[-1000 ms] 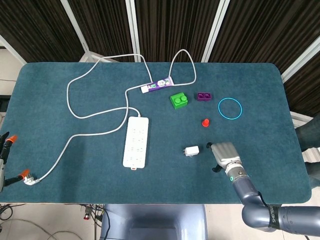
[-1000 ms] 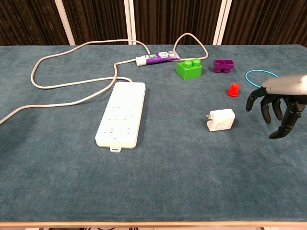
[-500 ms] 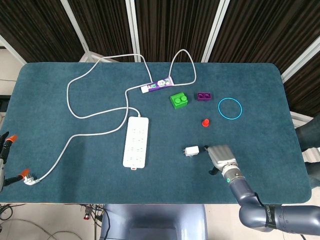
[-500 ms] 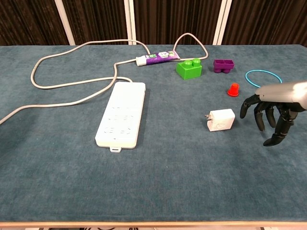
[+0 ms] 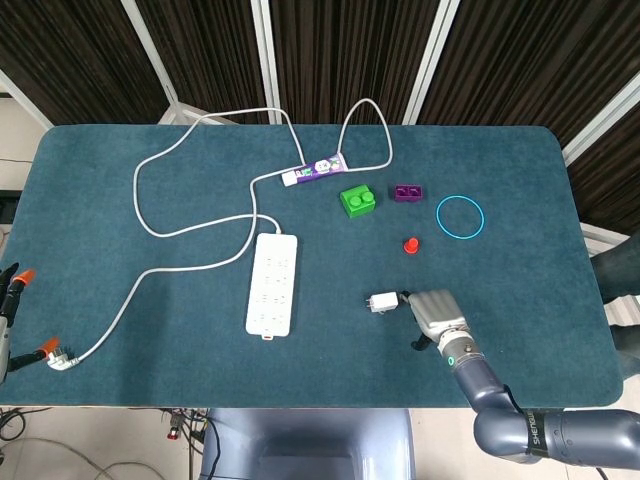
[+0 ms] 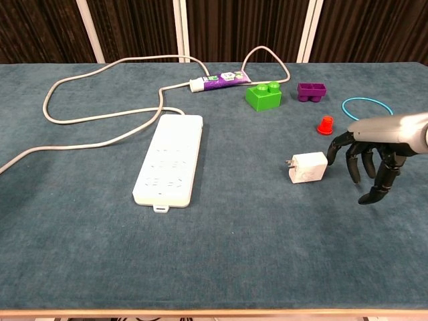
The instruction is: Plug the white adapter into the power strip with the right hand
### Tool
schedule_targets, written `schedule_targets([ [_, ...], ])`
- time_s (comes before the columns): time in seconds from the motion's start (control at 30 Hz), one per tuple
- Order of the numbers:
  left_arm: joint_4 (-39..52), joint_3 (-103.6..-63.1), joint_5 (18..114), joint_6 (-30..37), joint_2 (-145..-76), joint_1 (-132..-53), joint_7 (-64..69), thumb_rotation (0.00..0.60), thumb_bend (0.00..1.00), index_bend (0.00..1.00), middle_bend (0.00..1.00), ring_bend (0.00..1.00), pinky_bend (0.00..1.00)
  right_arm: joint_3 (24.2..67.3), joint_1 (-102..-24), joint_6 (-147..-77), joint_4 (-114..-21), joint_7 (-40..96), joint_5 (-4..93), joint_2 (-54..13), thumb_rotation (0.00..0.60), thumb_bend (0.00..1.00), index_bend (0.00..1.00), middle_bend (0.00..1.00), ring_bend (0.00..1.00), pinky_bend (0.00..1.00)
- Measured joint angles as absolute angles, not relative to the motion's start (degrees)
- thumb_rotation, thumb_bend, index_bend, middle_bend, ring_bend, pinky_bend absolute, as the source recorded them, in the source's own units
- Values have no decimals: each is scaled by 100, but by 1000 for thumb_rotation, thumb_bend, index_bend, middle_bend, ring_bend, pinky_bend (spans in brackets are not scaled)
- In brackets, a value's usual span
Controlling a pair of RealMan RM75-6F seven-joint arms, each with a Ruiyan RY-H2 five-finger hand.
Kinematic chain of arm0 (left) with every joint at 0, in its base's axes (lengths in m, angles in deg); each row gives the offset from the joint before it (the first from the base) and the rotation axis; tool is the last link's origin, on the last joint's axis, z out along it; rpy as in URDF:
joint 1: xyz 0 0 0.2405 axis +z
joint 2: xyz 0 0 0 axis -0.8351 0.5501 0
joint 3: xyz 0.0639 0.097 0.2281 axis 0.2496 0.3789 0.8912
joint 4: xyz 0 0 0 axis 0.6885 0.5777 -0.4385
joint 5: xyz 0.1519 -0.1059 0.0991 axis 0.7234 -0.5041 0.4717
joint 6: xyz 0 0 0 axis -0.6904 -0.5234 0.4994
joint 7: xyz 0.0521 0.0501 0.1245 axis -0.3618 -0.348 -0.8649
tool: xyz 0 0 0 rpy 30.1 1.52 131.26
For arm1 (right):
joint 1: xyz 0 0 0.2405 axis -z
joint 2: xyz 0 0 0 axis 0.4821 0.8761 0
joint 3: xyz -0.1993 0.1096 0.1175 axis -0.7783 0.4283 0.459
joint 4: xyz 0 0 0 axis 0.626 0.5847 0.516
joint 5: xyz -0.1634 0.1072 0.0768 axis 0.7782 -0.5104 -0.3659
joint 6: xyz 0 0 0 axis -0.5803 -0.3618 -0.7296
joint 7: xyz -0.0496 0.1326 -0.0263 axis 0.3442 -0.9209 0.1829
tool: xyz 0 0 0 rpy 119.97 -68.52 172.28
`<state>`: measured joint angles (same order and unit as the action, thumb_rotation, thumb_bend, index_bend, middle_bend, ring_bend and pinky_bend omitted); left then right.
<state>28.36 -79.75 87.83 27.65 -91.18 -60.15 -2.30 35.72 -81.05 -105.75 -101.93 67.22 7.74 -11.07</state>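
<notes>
Right hand [image 6: 366, 158] hung just beside the white adapter [image 6: 307, 167], fingers spread and curled down, holding nothing. Adapter lay flat on the blue table [image 6: 254, 241], right of the power strip [image 6: 168, 166].

My right hand [image 6: 366, 158]: silver-grey back plate, black segmented fingers [image 6: 376, 187]. Small green indicator light glows at wrist. Blue-grey cylindrical forearm carries white lettering along dark band near elbow.
</notes>
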Motion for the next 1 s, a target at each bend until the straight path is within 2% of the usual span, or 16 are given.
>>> schedule_targets([
  [1.0, 2837, -7985, 8757, 2760, -9114, -6019, -222, 600, 102, 125, 0, 0, 0, 3671, -8141, -10892, -10570, 6715, 1116, -1227, 600, 264, 251, 459, 467, 599],
])
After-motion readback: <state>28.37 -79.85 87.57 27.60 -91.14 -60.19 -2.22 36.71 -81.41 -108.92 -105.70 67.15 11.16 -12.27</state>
